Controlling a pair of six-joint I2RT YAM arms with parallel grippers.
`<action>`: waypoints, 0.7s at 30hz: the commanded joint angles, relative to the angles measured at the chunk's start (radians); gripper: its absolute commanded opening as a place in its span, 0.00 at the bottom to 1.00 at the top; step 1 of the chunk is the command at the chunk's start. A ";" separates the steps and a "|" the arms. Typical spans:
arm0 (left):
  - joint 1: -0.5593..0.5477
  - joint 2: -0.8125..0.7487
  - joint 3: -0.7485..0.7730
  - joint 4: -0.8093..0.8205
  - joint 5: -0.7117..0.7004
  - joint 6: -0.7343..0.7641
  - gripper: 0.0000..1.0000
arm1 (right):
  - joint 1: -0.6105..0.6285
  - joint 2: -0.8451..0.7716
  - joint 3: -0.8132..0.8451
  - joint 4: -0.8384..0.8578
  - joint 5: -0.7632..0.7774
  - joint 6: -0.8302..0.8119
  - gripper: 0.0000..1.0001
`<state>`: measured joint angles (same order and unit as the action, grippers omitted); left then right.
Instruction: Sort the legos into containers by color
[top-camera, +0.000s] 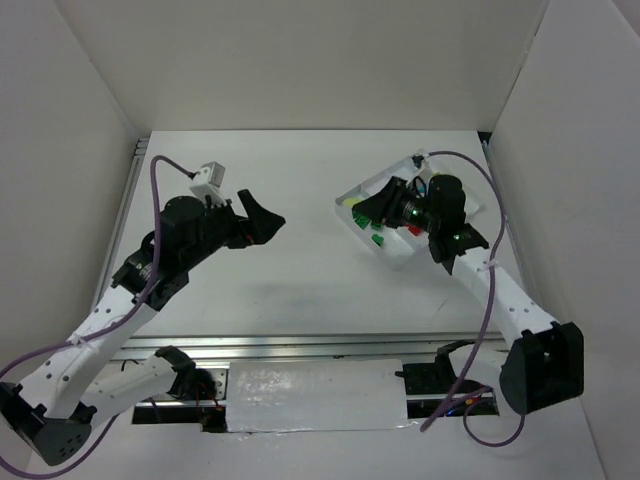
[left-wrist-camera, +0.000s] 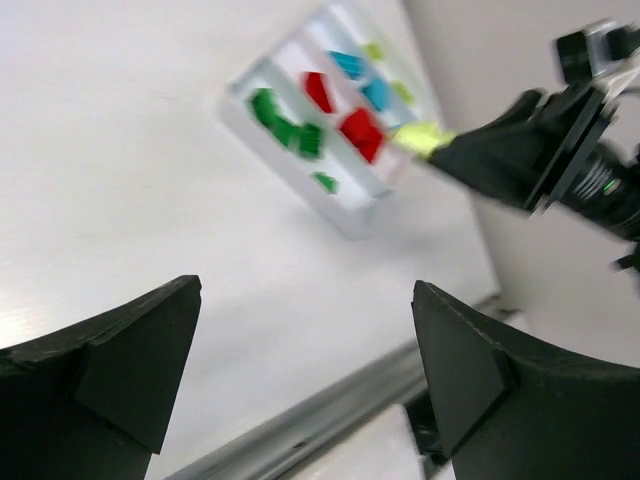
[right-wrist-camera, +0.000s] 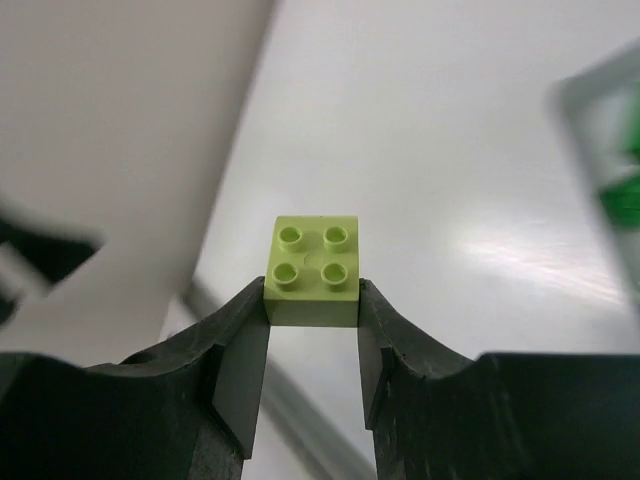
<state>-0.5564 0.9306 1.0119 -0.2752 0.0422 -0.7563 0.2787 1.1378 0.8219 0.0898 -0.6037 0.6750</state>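
Pinching a lime brick (right-wrist-camera: 312, 268) in the right pincer (right-wrist-camera: 312, 300) over the tray (top-camera: 388, 256) by the far right corner of the bench (top-camera: 300, 290), beside the lane of green pieces (left-wrist-camera: 402, 92). Spread and empty at the left pincer (left-wrist-camera: 305, 370), well apart. The lime lane is across the tray: blurred, and covered from above.

tray (top-camera: 395, 262), top view: mostly hidden under the right gripper (top-camera: 372, 208).
legos (left-wrist-camera: 362, 132) in tray, left wrist view: blurred, shapes not clear.
tray, right wrist view: blurred, cut by the right edge.
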 joint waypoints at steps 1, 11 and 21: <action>0.006 -0.061 0.063 -0.218 -0.226 0.100 0.99 | -0.149 0.100 0.167 -0.276 0.391 -0.028 0.00; 0.007 -0.189 0.068 -0.447 -0.143 0.328 1.00 | -0.386 0.592 0.600 -0.401 0.710 0.072 0.00; 0.009 -0.417 -0.114 -0.371 -0.232 0.322 0.99 | -0.443 1.092 1.173 -0.591 0.552 0.110 0.00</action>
<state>-0.5522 0.5438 0.8993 -0.6987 -0.1455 -0.4469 -0.1440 2.1635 1.8465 -0.4133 0.0158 0.7647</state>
